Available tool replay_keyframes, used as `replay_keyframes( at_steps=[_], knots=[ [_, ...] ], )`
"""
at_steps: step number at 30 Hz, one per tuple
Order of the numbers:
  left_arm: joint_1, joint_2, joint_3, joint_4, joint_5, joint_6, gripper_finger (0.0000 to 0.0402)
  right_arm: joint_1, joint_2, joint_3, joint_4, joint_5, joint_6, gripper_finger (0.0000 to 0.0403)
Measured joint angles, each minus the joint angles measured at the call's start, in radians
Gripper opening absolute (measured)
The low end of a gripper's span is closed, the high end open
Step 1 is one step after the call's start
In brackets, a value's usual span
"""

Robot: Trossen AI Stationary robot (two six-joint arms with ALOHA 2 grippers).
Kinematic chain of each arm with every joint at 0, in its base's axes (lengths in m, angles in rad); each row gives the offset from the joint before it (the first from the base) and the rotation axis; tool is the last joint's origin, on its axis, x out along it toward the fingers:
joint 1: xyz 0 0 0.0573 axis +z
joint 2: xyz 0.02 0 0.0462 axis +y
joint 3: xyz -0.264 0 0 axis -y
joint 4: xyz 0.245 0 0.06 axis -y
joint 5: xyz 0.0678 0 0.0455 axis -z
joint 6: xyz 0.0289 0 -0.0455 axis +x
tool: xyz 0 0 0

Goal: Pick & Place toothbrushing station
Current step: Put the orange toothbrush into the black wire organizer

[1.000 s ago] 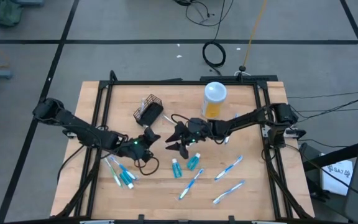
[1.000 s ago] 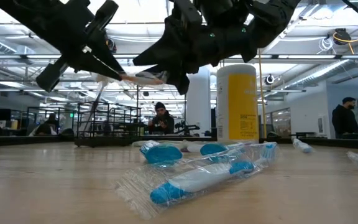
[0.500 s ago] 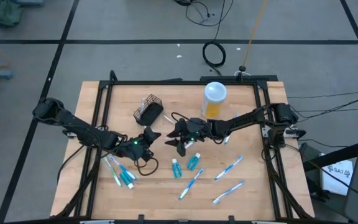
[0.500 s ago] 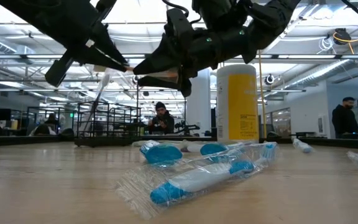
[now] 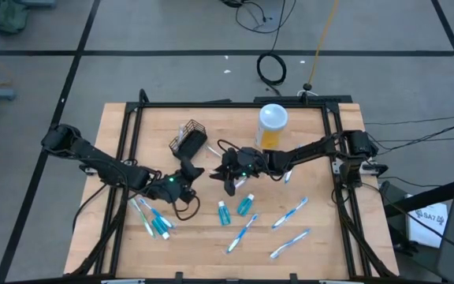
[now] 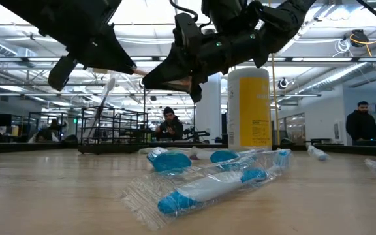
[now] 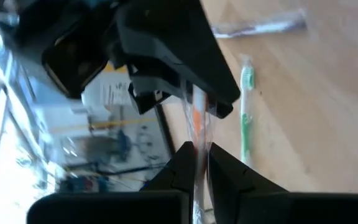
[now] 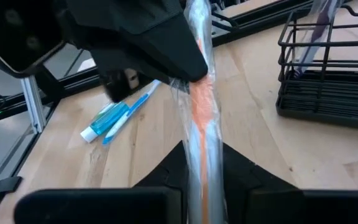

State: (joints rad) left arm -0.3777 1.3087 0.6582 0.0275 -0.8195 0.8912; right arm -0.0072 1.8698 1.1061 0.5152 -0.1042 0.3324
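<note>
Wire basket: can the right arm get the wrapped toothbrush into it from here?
Probably yes. The right gripper sits just beside the wire basket with a wrapped toothbrush on the table between them. But the left gripper is also clamped on the wrapped orange toothbrush, so it must let go first.

Matt wood table (image 5: 211, 237); glossy plastic-wrapped toothbrush (image 8: 201, 106); wire basket (image 8: 328, 74)

I'm in a big open lab/workshop: grey tiled floor (image 5: 132, 31) w/ loose cables (image 5: 272, 69). Behind my table (image 6: 57, 196) are glass partitions, ceiling lights and people (image 6: 169, 124) at benches.
</note>
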Motion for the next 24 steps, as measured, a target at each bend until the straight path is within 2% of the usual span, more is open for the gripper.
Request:
replay_keyframes(
  at_steps=[5, 12, 17, 21, 24],
  knots=[
    [0.001, 0.0, 0.0, 0.003, 0.012, -0.057, 0.0046, -0.009, -0.001, 0.0, -0.02, -0.001, -0.004, 0.004],
    [-0.002, 0.0, 0.0, 0.002, 0.016, -0.123, 0.0123, -0.028, -0.001, 0.0, -0.033, 0.003, -0.003, 0.004],
    [-0.037, 0.0, 0.013, 0.01, 0.1, -0.174, 0.0167, -0.041, -0.001, 0.0, -0.042, 0.004, -0.02, 0.004],
    [-0.088, 0.0, 0.076, 0.014, 0.139, -0.289, 0.0182, -0.049, -0.001, 0.0, -0.065, 0.005, -0.037, 0.004],
    [-0.116, -0.028, 0.13, -0.061, 0.132, -0.375, 0.0181, -0.048, -0.001, 0.0, -0.065, 0.003, -0.038, 0.004]
  ],
)
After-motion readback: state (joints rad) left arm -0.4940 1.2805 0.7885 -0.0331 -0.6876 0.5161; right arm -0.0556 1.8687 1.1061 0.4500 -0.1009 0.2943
